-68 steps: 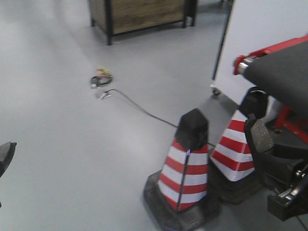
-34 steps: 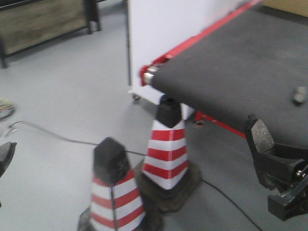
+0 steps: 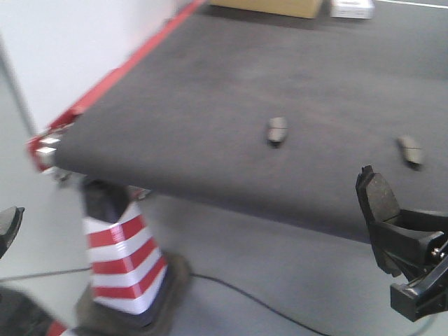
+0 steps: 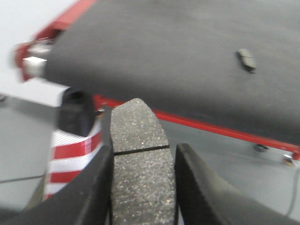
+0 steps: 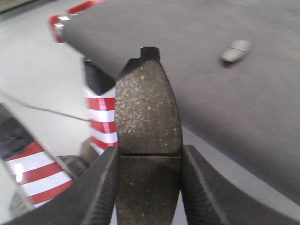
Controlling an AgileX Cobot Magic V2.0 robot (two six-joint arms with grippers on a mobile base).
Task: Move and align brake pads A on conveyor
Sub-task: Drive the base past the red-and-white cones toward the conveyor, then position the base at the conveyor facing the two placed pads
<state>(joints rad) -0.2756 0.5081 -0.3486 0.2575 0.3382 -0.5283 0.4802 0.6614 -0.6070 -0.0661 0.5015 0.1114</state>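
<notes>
The conveyor point(image 3: 210, 91) is a wide dark belt with a red edge on its left. Two brake pads lie on it, one in the middle point(image 3: 277, 131) and one further right point(image 3: 410, 150). My left gripper point(image 4: 143, 154) is shut on a grey grooved brake pad point(image 4: 139, 126) and holds it above the floor, short of the belt's near end; only its tip shows in the front view point(image 3: 8, 222). My right gripper point(image 5: 150, 157) is shut on another brake pad point(image 5: 147, 108), also short of the belt, and shows at the lower right of the front view point(image 3: 386, 225).
A red-and-white traffic cone point(image 3: 119, 259) stands on the grey floor under the belt's near left corner, with a black cable point(image 3: 245, 297) running past it. A second cone point(image 5: 28, 164) is nearer. A white panel point(image 3: 63, 42) stands left of the belt.
The view has swung from the floor and cones onto the conveyor, which now fills much of the upper frame with two pads on it. Both grippers still hold their pads in the same pose.
</notes>
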